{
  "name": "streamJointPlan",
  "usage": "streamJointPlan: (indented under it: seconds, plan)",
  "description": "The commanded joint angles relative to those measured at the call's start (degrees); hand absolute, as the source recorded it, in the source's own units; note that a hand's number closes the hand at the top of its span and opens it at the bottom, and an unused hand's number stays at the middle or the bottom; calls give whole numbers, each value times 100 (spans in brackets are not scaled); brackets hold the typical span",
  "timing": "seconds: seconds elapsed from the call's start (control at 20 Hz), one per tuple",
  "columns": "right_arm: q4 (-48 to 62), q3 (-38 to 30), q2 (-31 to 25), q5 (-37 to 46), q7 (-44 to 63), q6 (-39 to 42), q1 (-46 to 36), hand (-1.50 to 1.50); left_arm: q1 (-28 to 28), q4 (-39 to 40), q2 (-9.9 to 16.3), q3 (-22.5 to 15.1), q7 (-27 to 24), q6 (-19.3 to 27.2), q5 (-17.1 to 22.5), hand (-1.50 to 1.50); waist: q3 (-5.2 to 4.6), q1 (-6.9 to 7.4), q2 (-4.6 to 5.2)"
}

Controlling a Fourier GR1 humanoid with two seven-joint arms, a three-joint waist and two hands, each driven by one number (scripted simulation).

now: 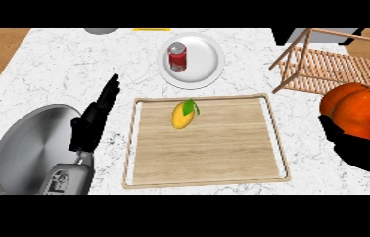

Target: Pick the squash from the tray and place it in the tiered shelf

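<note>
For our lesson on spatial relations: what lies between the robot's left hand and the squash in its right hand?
In the head view, the tray with a yellow fruit on it lies between the left hand and the squash.

i have just one view, from the head, looking steeply down at the counter. the tray sits mid-frame, the left forearm enters from the lower left, the right hand from the right edge, and the tiered shelf is cropped at the upper right.

Kitchen: marble counter, steel pan, plate, wooden tray.
</note>
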Motion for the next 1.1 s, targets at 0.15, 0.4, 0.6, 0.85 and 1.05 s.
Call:
streamJointPlan:
  seconds: [0.15, 0.4, 0.6, 0.85, 1.05]
  plan:
    - [-308, -1140, -949, -450, 818, 849, -1131, 150, 193, -329, 58, 37, 129, -48, 23, 0, -1, 20, -9]
    - [834, -1777, -1201, -711, 224, 426, -1492, 150, 116, -266, 27, 23, 114, -168, 35, 0, 2, 38, 11]
    - [1933, -1900, -1755, -576, -156, 363, -2083, 150, 315, -411, -182, -166, 59, 98, -199, 0, 2, 86, 18]
    - [2574, -2179, -1963, -554, -1005, -28, -1878, 150, -67, 30, -28, 86, -54, -118, -77, 0, 3, 54, 27]
    - [3003, -2139, -2287, -580, -1287, 14, -2027, 150, -536, 480, -35, 239, -75, -131, -48, 0, 2, 43, 31]
